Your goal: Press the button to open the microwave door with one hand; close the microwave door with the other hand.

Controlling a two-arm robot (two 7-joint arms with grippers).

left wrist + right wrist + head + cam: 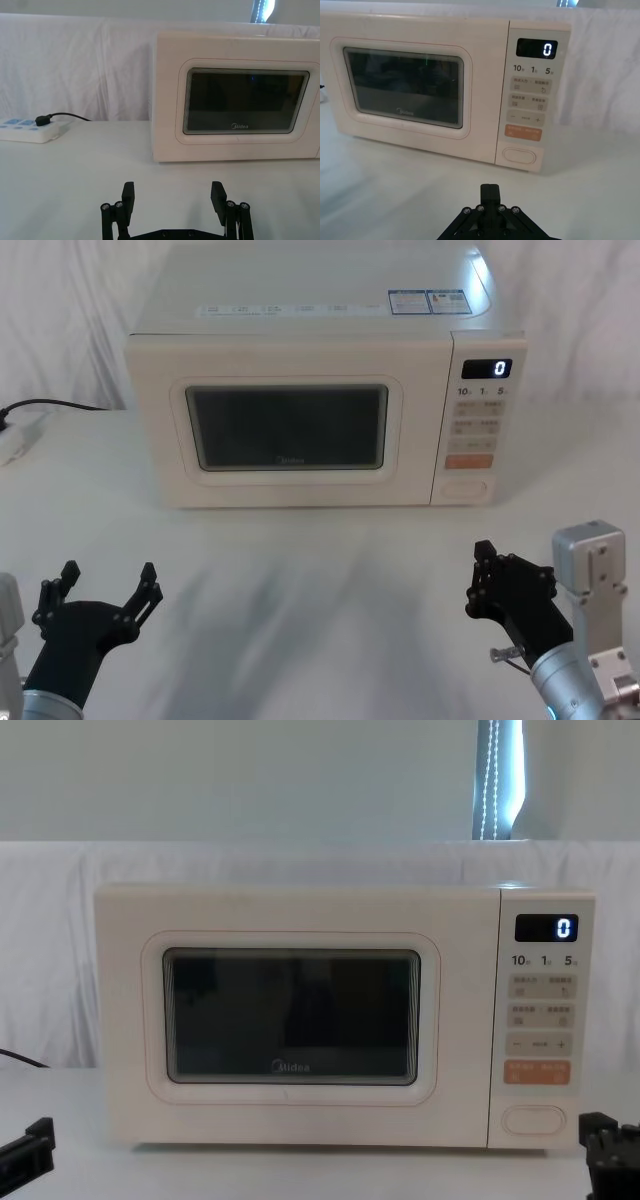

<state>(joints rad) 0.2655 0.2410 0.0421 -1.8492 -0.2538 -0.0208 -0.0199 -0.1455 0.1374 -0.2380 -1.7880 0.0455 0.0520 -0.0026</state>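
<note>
White tabletop: button (464, 489) lies ahead of closed right gripper (484, 583), nearer than open left gripper (105, 590).

Dim, uneven light all round, leaving the white desk (320, 570) greyish. Glare blooms on the microwave's top (470, 270) in the head view. Soft grey shadows smear across the desk there. A bright strip glows at the window (497, 780) behind. The dark door window (407, 87) carries faint reflections.
</note>
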